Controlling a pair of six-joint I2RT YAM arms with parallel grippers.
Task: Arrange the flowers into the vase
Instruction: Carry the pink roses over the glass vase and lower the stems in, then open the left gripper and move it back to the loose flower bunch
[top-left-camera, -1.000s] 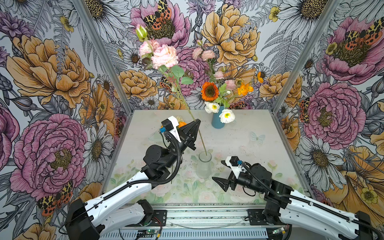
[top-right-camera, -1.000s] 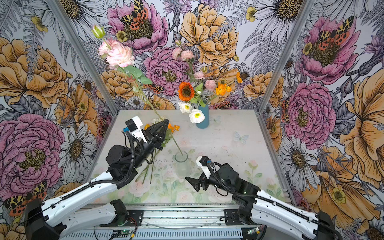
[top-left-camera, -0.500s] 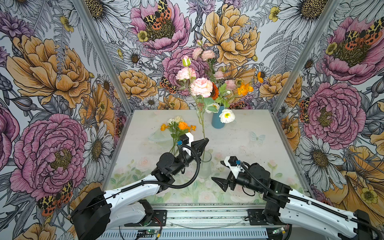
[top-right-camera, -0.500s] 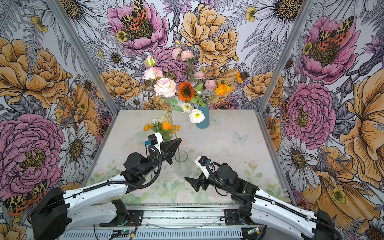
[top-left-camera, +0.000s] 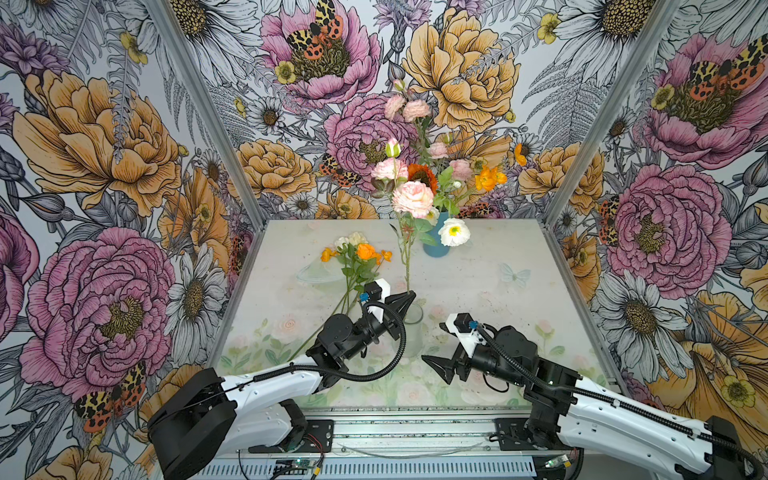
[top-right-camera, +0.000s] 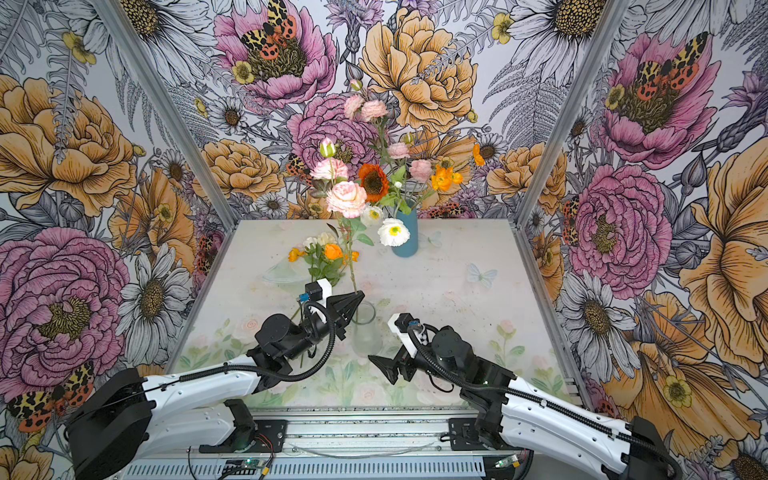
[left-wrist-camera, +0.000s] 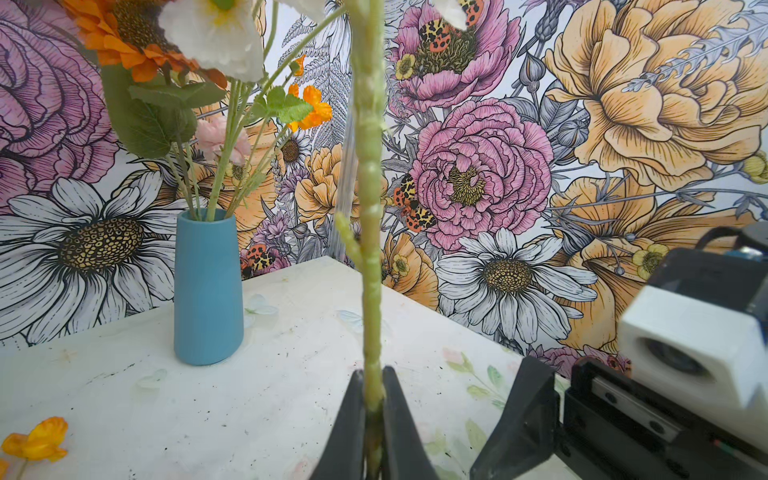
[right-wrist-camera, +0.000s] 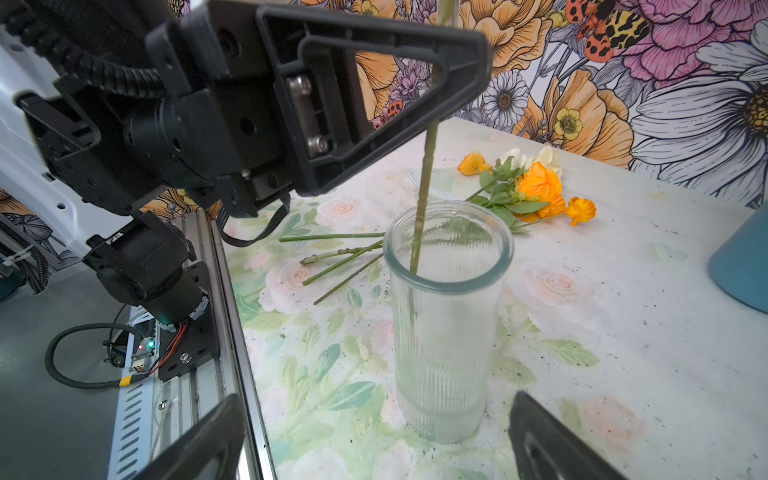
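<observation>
The left arm reaches from its base at the near left edge low across the pale painted table (top-left-camera: 498, 266). Its wrist is raised so that the left tool (top-left-camera: 409, 296) points toward the middle, tips just above the rim of the clear ribbed glass vase (top-left-camera: 413, 332). In the left wrist view its two black fingers (left-wrist-camera: 351, 419) are pressed in on the long green stem with pink ruffled heads (top-left-camera: 407, 266) and pinch it low down. The stem stands nearly upright, and in the right wrist view it passes inside the rim and down into the glass vase (right-wrist-camera: 444, 332), which holds that one stem.

The right arm comes in from the near right with a bent elbow and a low forearm. The right tool (top-left-camera: 434, 366) points toward the glass vase, near it but apart from it, its fingers spread wide.

A tall blue vase (top-right-camera: 405, 241) stands at the back of the table, well behind the glass one. It holds an orange sunflower (top-right-camera: 373, 181), a white yellow-centred flower (top-right-camera: 392, 232), small orange blooms (top-right-camera: 445, 178) and pale pink heads on taller stems (top-right-camera: 372, 109).

A loose bunch of orange and cream flowers (top-left-camera: 359, 253) lies flat on the table to the left of the glass vase, heads toward the back wall. Its stems run toward the left arm and partly under it.
</observation>
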